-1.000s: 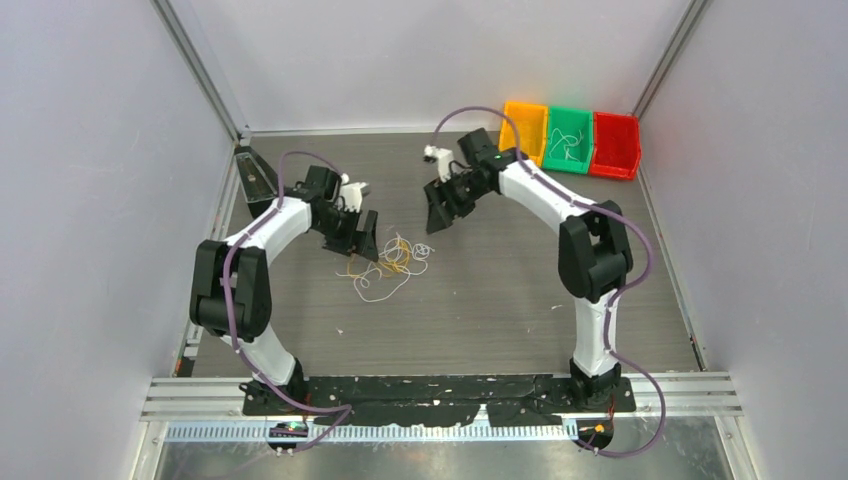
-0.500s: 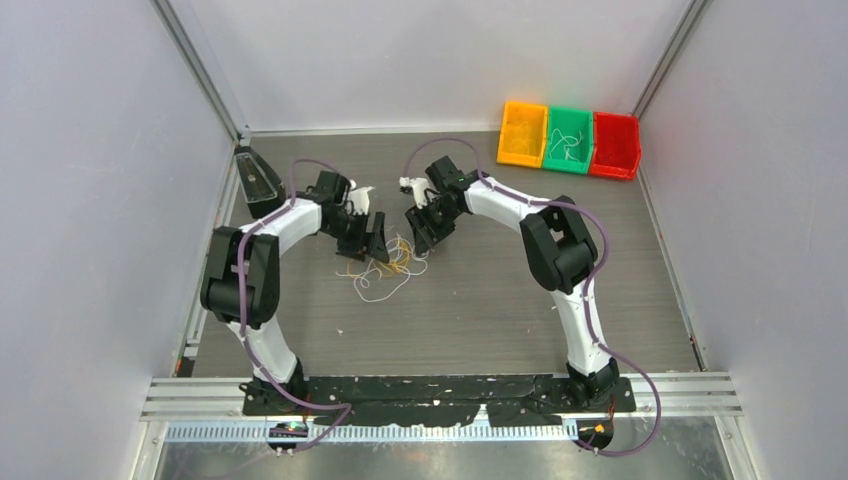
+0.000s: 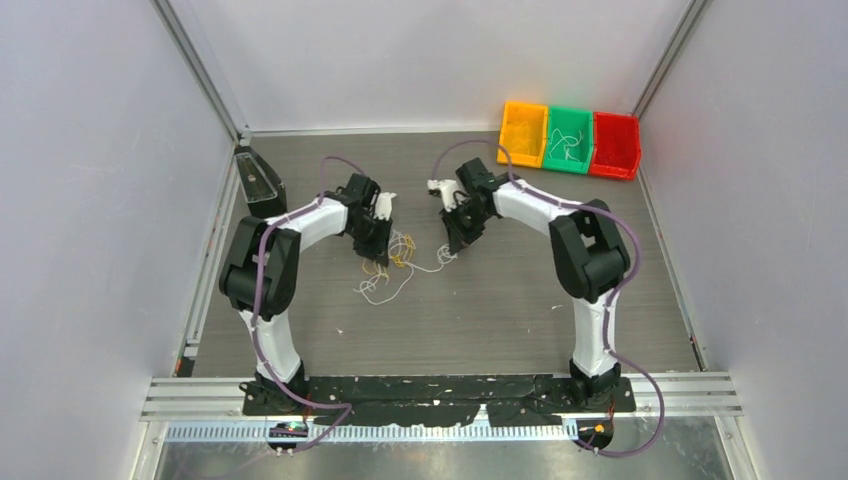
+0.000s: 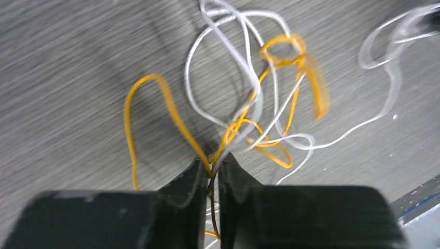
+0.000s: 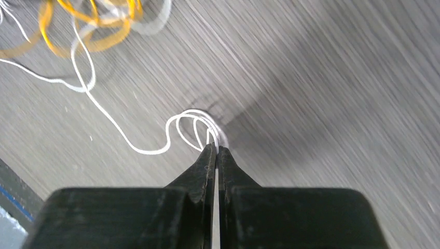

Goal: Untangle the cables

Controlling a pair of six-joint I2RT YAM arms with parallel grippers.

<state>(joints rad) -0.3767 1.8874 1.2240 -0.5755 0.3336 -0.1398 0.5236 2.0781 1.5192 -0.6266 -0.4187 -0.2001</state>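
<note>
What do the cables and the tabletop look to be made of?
Cables: probably plastic-insulated wire, glossy orange and white, thin strands keeping springy loops. Tabletop: likely grey wood-grain laminate, matte, with fine parallel streaks.

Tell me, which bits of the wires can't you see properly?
Left wrist view: the lower end of the orange wire, hidden behind the left gripper; the white loop at the right, blurred.
Right wrist view: the tangle, blurred and cut by the top edge.
Top view: which wire lies over which, too small.
</note>
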